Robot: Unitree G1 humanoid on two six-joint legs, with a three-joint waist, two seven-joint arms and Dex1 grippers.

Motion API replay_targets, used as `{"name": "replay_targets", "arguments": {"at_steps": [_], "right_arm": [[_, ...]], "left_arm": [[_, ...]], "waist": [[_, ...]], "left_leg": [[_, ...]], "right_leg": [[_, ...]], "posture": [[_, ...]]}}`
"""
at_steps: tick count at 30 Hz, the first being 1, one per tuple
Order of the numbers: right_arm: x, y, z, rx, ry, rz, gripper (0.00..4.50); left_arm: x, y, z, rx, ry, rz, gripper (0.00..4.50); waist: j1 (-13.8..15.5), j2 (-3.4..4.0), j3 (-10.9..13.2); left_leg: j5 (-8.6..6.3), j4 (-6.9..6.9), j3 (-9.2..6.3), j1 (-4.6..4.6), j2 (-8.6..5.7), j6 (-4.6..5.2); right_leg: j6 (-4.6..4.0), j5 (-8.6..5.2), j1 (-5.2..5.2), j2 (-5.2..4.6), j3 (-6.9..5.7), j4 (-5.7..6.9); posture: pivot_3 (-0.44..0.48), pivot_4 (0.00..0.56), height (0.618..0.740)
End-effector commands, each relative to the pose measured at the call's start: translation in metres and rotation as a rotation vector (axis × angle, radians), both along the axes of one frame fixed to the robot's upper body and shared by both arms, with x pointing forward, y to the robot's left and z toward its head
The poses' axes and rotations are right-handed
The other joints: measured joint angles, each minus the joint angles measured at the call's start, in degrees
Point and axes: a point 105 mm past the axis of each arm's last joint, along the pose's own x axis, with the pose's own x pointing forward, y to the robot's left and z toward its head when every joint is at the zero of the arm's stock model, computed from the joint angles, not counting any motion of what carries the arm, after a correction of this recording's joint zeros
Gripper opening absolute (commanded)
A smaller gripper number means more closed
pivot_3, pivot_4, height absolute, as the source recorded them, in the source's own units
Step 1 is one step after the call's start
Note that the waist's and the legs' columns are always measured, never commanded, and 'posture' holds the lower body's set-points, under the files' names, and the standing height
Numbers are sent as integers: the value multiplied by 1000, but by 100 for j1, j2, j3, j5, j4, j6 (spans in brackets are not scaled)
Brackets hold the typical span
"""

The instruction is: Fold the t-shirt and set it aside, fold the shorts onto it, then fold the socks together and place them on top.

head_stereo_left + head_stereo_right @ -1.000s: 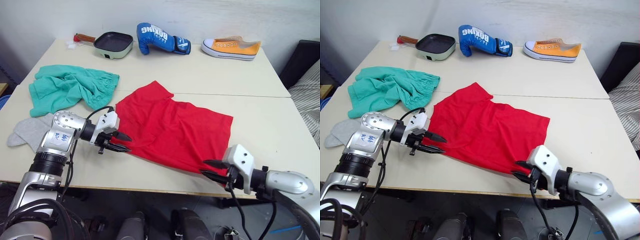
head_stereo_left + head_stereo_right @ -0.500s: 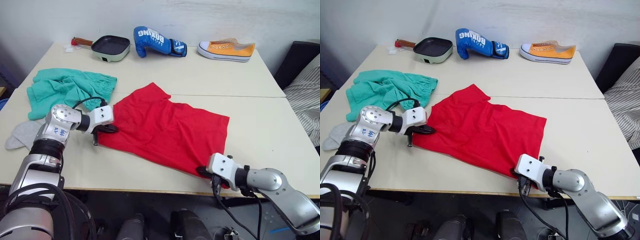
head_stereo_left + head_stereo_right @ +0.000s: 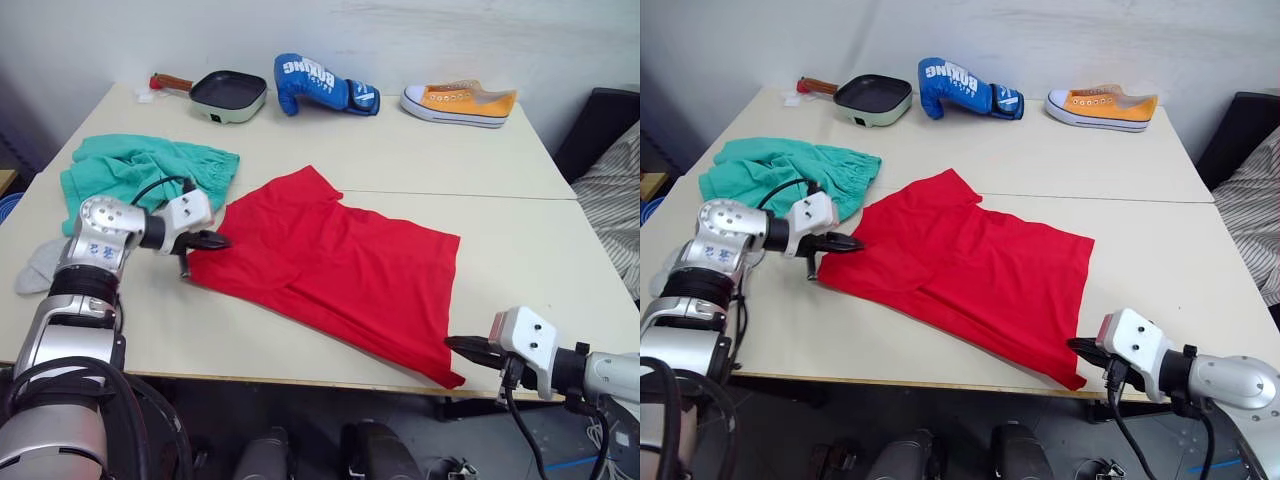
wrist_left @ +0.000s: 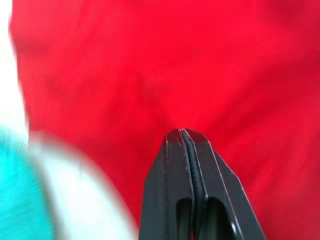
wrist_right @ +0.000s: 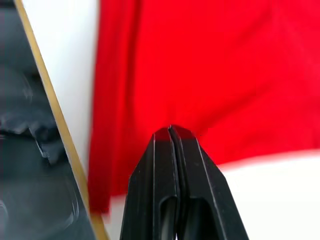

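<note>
The t-shirt [image 3: 335, 265] is soft matt red cloth, lying in shallow wrinkles. The shorts [image 3: 140, 175] are crumpled teal-green fabric with a gathered waistband. The sock [image 3: 40, 265] is light grey knit. The table [image 3: 400, 150] has a smooth, matt cream top. The boxing glove [image 3: 320, 85] is glossy blue leather-like material, the sneaker [image 3: 460, 100] orange canvas with a white rubber sole, the pan [image 3: 228, 92] matt dark inside.

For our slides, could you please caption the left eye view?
Closed left gripper at the red t-shirt edge; closed right gripper near its front corner.
</note>
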Motion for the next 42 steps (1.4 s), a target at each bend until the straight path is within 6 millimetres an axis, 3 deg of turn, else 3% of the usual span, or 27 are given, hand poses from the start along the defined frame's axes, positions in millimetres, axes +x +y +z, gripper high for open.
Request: {"name": "replay_targets", "arguments": {"at_steps": [1,4,9,18,22,26,30,33,38,42], "right_arm": [[-5,14,2,35,10,38,0],[-12,26,-3,49,45,84,0],[-23,33,-10,51,109,129,0],[-5,-4,-55,-127,165,-35,0],[-2,-7,-49,-55,127,-45,0],[-29,11,-25,90,173,100,0],[-38,11,-26,38,190,101,0],[-36,13,-32,55,218,49,580],[-31,18,-40,33,229,27,2250],[-33,19,-48,15,260,32,2250]], "left_arm": [[-21,-13,-2,17,52,-122,15],[-34,-11,-21,76,117,-143,15],[-26,5,-49,178,111,-59,15],[-5,16,-53,191,43,49,15],[-3,18,-50,171,33,66,15],[-5,14,-48,142,34,45,15],[-6,11,-45,124,29,35,15],[-6,8,-43,112,28,27,0],[-8,9,-43,115,36,19,0],[-10,11,-42,119,40,19,0]], "waist": [[-10,1,0],[-50,8,3],[-13,6,6],[-8,6,1],[-16,6,-3],[-12,10,0],[-24,8,0],[-20,8,0],[-14,8,0],[-14,8,0]], "left_leg": [[-3,0,0,0,0,1],[-7,-7,0,2,0,0],[-2,-1,0,4,0,0],[-5,-1,2,15,-1,6],[-2,-1,3,20,-1,1],[-2,-2,2,17,-1,1],[-3,-4,1,17,0,1],[-4,-4,1,17,0,2],[-3,-4,1,11,0,1],[-4,-4,0,9,0,1]], "right_leg": [[0,0,0,0,1,-1],[0,0,-2,1,1,-2],[-1,-1,2,2,2,-18],[-1,-1,10,-2,5,-17],[-1,-1,12,-1,4,-12],[-1,-1,10,-1,4,-12],[-1,-1,11,1,3,-14],[-1,0,11,0,5,-15],[-1,-1,3,0,5,-15],[-1,-1,3,0,5,-17]], "posture": [[0,150,740],[0,150,740],[0,150,740],[0,150,740],[0,150,740],[0,150,740],[0,150,740],[0,150,740],[0,150,740],[0,150,740]]}}
